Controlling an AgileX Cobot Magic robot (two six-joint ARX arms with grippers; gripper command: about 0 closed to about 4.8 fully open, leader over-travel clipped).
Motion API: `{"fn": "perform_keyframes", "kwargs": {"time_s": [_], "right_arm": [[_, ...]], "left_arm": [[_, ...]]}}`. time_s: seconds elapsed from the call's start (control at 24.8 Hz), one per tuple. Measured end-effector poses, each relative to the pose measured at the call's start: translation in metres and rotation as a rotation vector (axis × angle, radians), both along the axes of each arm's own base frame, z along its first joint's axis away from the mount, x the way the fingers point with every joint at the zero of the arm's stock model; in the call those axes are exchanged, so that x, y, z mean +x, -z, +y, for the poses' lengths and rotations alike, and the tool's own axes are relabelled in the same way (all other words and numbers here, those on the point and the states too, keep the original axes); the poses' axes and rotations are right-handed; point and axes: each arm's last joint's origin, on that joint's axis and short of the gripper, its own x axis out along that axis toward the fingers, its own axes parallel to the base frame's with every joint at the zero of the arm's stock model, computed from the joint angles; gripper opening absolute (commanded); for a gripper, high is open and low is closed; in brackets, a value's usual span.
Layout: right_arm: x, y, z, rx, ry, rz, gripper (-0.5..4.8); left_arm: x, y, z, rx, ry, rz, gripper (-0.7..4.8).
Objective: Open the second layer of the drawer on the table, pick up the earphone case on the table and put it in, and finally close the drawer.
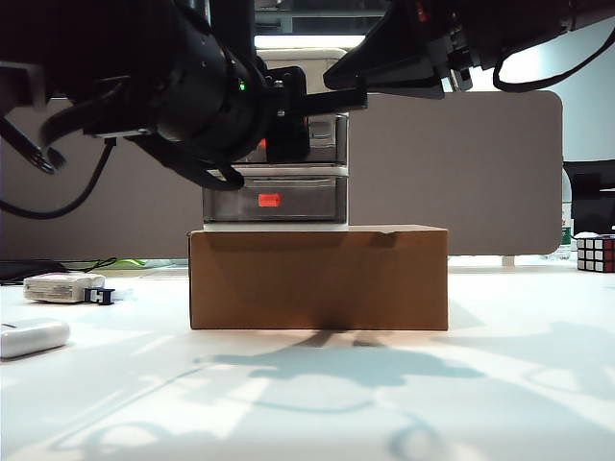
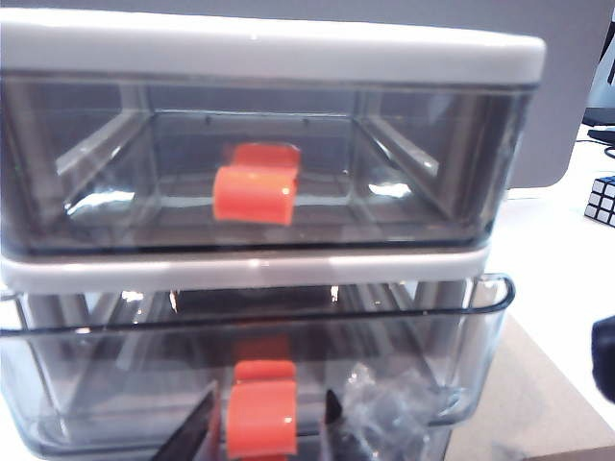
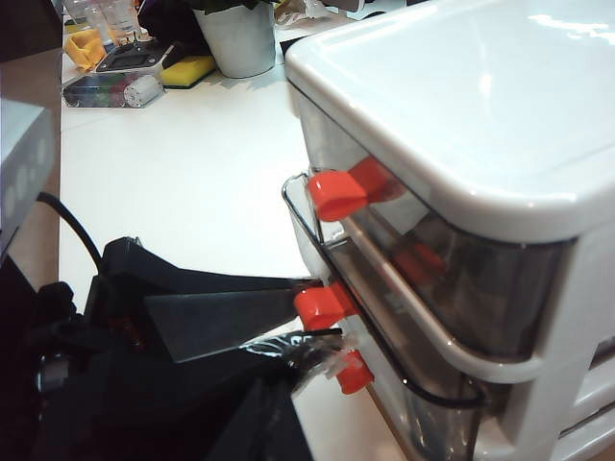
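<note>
The drawer (image 1: 279, 227), a white-framed cabinet with smoky tiers, stands on a brown cardboard box. Its second layer (image 2: 413, 327) is slid out a little, and crinkled clear plastic is on my left gripper's fingertip, in front of it. My left gripper (image 2: 270, 392) is part open around that tier's orange-red handle (image 2: 261, 423), one dark finger on each side; the right wrist view shows the same handle (image 3: 322, 305) between the fingers, not yet clamped. My right gripper (image 1: 332, 91) hovers beside the cabinet's upper right; its jaws are too dark to read. The earphone case (image 1: 34, 337), white and glossy, lies on the table (image 1: 500, 384) at the near left.
The cardboard box (image 1: 319, 279) fills the middle of the table. A whitish block with a black piece (image 1: 65, 286) sits left of it. A Rubik's cube (image 1: 596, 253) is at the far right. A grey panel (image 1: 452, 173) stands behind.
</note>
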Motion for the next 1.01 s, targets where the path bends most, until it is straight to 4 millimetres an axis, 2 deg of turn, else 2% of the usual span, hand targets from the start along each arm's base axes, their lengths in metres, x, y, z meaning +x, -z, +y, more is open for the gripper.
{"fn": "perform_keyframes", "kwargs": {"time_s": [0.44,0.64,0.72,1.01], "right_arm": [[0.001,-0.003,0.000,0.013,0.001,-0.026,-0.05],[0.004,-0.014,0.002,0.036,0.001,-0.071,-0.05],[0.012,-0.021,0.006,0.042,0.001,-0.084,-0.05],[0.022,-0.014,0.011,0.022,-0.022,-0.030,-0.05]], "left_arm": [[0.000,0.000,0.000,0.000,-0.001,0.000,1.20],[0.000,0.000,0.000,0.000,-0.001,0.000,1.20],[0.000,0.000,0.000,0.000,-0.001,0.000,1.20],[0.000,0.000,0.000,0.000,-0.001,0.000,1.20]]}}
